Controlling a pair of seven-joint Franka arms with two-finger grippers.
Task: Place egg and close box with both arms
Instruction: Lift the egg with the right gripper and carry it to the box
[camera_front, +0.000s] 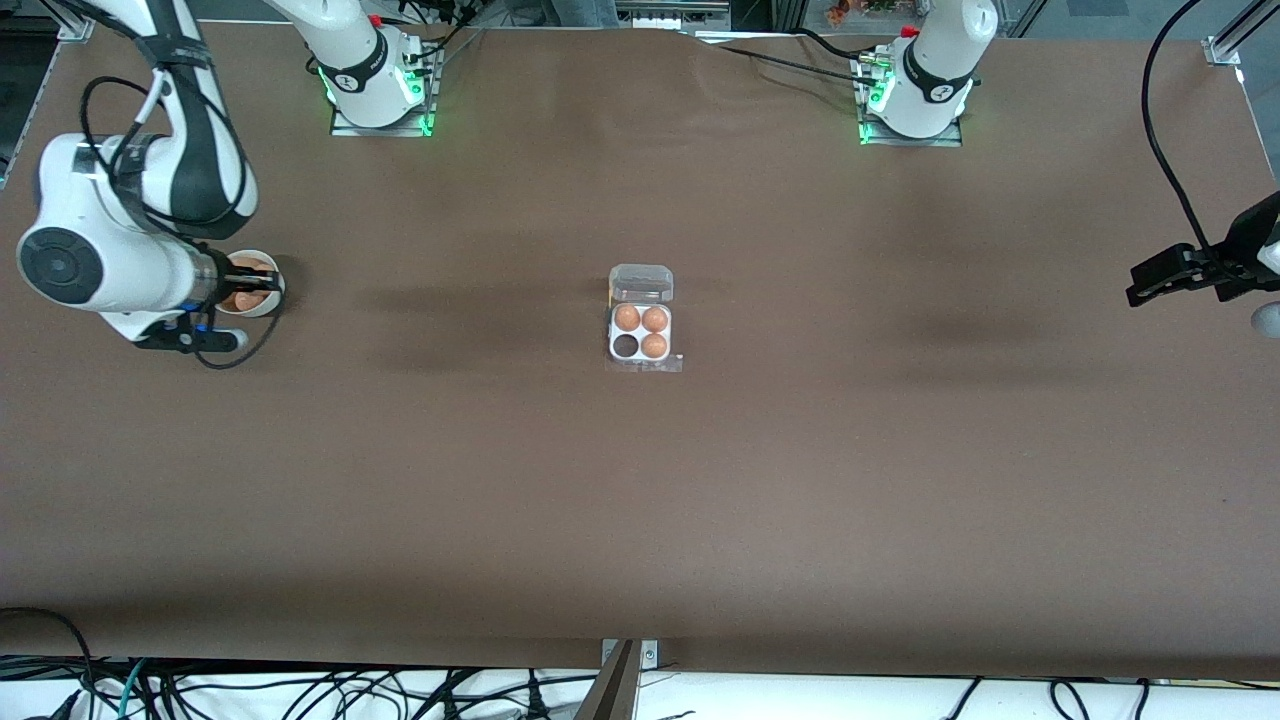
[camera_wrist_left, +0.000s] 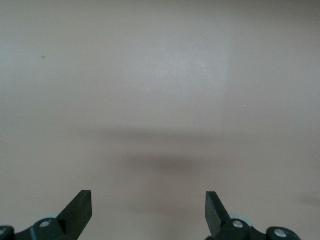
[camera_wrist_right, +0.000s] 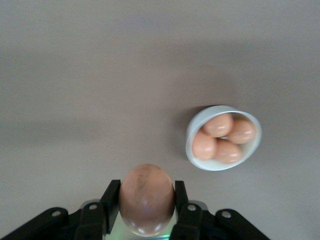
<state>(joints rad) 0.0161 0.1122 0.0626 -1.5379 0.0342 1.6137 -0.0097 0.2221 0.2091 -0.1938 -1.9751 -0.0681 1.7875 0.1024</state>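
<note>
My right gripper (camera_wrist_right: 146, 200) is shut on an orange-brown egg (camera_wrist_right: 146, 196) and holds it in the air over the round white bowl (camera_wrist_right: 192, 131). In the front view this gripper (camera_front: 252, 284) is over the bowl (camera_front: 272, 306) at the right arm's end of the table. The box (camera_front: 640, 357) sits mid-table with its clear lid (camera_front: 641, 283) open. Three of its cells hold eggs (camera_front: 654, 346), and one cell (camera_front: 626, 346) is empty. My left gripper (camera_wrist_left: 148, 197) is open and empty over bare table at the left arm's end (camera_front: 1140, 288), where the arm waits.
The bowl holds several more eggs (camera_wrist_right: 217, 125). The brown table top (camera_front: 640, 500) is wide and flat. Cables lie along the edge nearest the front camera (camera_front: 300, 690). The arms' bases (camera_front: 375, 90) stand along the table edge farthest from the front camera.
</note>
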